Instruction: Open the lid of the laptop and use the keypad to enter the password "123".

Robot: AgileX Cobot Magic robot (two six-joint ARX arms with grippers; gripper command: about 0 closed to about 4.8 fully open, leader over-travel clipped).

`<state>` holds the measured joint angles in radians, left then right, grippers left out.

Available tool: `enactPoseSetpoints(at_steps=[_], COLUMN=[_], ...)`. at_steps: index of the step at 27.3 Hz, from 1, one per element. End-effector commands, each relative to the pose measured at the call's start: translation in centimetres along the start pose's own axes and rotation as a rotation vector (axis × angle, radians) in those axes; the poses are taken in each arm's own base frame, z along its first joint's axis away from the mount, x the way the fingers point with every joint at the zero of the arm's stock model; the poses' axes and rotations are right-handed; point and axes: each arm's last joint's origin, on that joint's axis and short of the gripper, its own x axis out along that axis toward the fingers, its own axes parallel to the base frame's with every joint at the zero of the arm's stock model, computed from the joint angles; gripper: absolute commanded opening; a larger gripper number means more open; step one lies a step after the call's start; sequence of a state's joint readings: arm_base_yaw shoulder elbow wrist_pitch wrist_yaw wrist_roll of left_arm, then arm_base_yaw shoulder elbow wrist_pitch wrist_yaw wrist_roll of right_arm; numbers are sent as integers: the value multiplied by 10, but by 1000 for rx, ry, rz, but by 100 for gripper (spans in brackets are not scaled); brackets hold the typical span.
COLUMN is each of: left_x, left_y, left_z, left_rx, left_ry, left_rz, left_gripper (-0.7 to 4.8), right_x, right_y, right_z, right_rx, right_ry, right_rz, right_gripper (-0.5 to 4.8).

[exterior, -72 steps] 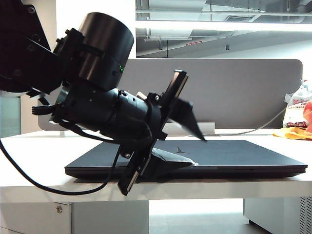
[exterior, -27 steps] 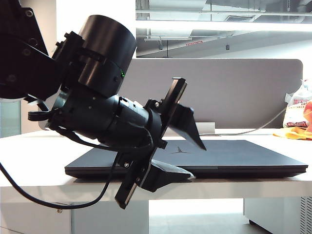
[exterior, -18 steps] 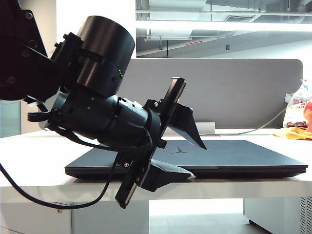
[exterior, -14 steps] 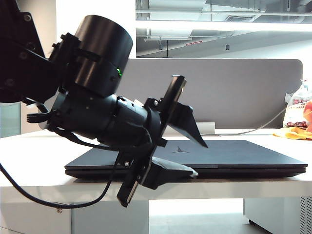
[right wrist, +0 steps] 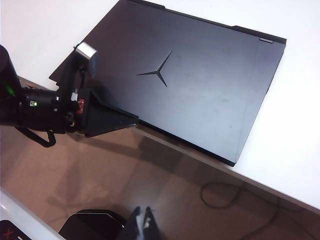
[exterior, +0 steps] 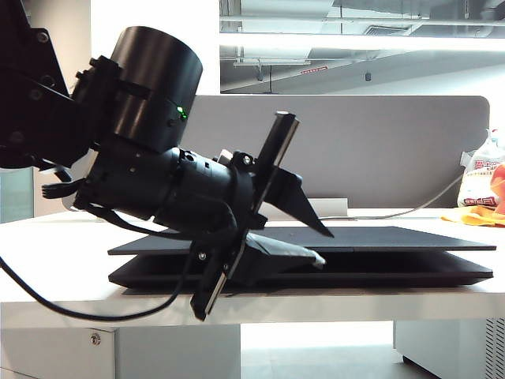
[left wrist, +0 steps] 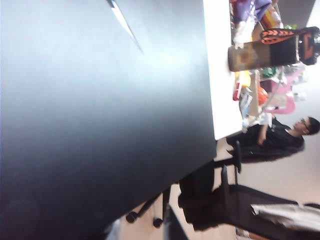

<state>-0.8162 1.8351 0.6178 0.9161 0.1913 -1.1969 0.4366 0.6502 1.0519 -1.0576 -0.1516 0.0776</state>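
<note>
Laptop (exterior: 442, 268) sits on the white table (exterior: 47, 260), its front edge along the table's near edge in the exterior view. Lid (exterior: 394, 238) is raised a crack off the base w/ a thin gap showing along the front (Y emblem (right wrist: 159, 71) faces up). Left gripper (exterior: 312, 245) is at the lid's front edge, left of centre: one finger (exterior: 300, 207) above the lid, the other (exterior: 276, 254) in the gap beneath, propping the lid up. Right gripper (right wrist: 141, 222) hangs high off the table's front edge, well apart from the laptop; its tips look pressed together, holding nothing. Grey divider (exterior: 379, 150) stands behind.
</note>
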Motion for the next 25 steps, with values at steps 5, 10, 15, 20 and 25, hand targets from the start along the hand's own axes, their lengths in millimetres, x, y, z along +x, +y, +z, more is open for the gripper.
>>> enactPoseSetpoints(at_steps=[5,10,15,20,25], left_x=[0,-9,-12,-6,-3], left_y=[-42,-49,-55,-51,-49], left_z=[36,47,40,20,6], left_rx=[136,171,192,153,55], left_ry=[-115,-116,-58,14,23], left_rz=[-219,-218,-221,-119,-43], left_gripper=[75,74,77,214,298], right_x=[-1,-1,-1,-1,-1], right_y=[0,0,0,0,0], right_z=[0,-1,-1,-1,-1], right_rx=[0,2,1,1,1], right_ry=[1,8,5,5,4], right_rz=[0,-1,-4,-5,-5], right_gripper=[-5,-5,-5,-5,-5])
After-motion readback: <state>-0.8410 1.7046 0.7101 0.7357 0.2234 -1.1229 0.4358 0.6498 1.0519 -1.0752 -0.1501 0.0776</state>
